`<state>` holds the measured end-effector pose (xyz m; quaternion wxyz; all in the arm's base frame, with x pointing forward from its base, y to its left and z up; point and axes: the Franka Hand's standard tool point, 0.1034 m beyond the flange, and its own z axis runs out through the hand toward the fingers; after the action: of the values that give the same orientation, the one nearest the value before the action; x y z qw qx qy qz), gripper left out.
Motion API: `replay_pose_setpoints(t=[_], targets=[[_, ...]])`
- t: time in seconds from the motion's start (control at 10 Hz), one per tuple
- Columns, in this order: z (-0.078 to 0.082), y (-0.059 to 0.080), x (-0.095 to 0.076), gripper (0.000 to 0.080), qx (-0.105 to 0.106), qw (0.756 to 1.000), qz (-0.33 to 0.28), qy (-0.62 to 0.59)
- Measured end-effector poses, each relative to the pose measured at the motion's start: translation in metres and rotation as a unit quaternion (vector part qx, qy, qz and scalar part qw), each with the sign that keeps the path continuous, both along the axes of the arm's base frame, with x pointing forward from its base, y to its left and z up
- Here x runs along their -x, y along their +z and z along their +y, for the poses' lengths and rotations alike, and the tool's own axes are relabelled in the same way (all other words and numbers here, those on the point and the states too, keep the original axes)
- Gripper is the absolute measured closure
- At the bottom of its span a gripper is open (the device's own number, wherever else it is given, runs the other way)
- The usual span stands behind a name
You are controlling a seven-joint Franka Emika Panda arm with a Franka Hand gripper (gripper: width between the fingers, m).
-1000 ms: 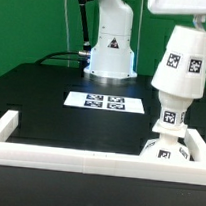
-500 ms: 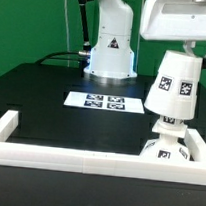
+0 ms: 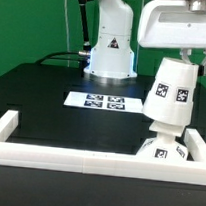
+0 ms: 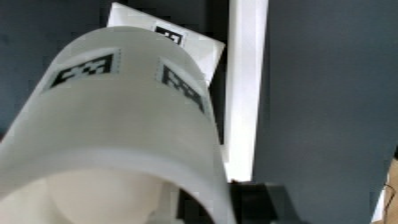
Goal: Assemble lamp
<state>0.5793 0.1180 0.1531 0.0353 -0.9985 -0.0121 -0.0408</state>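
The white tapered lamp shade (image 3: 170, 92) with black-and-white tags hangs tilted in the air at the exterior view's right, held at its top by my gripper (image 3: 191, 60), which is shut on it. Right under it the round base (image 3: 165, 148) stands behind the frame's front rail; the bulb on top of it is mostly hidden. The shade's lower rim is close above the base. In the wrist view the shade (image 4: 125, 130) fills most of the picture and one dark finger (image 4: 260, 200) shows beside its wall.
A white rail-like frame (image 3: 57, 156) runs along the table's front and sides. The marker board (image 3: 107, 101) lies flat in the middle. The arm's white base (image 3: 111, 47) stands at the back. The frame's rail also shows in the wrist view (image 4: 249, 90).
The gripper has come down with the shade, lowering it over the bulb and tilting it slightly. The bulb and its base have moved slightly to the left.
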Motion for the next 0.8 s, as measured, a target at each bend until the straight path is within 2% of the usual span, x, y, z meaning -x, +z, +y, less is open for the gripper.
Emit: replay_pose_setpoints(t=[0.1, 0.2, 0.3, 0.4, 0.5, 0.6, 0.7, 0.8], targets=[[-0.004, 0.001, 0.0, 0.0684, 0.001, 1.0, 0.0, 0.003], [-0.009, 0.004, 0.0, 0.0498, 0.002, 1.0, 0.003, 0.001], [-0.015, 0.008, 0.001, 0.0498, 0.003, 1.0, 0.006, -0.001], [-0.021, 0.012, 0.002, 0.0314, 0.005, 1.0, 0.008, -0.004], [-0.024, 0.013, 0.004, 0.0184, 0.007, 1.0, 0.007, -0.005], [-0.024, 0.015, 0.008, 0.0184, 0.009, 1.0, 0.006, -0.015], [-0.022, 0.015, 0.011, 0.0117, 0.009, 1.0, 0.004, -0.024], [-0.023, 0.014, 0.011, 0.0105, 0.009, 1.0, 0.005, -0.023]])
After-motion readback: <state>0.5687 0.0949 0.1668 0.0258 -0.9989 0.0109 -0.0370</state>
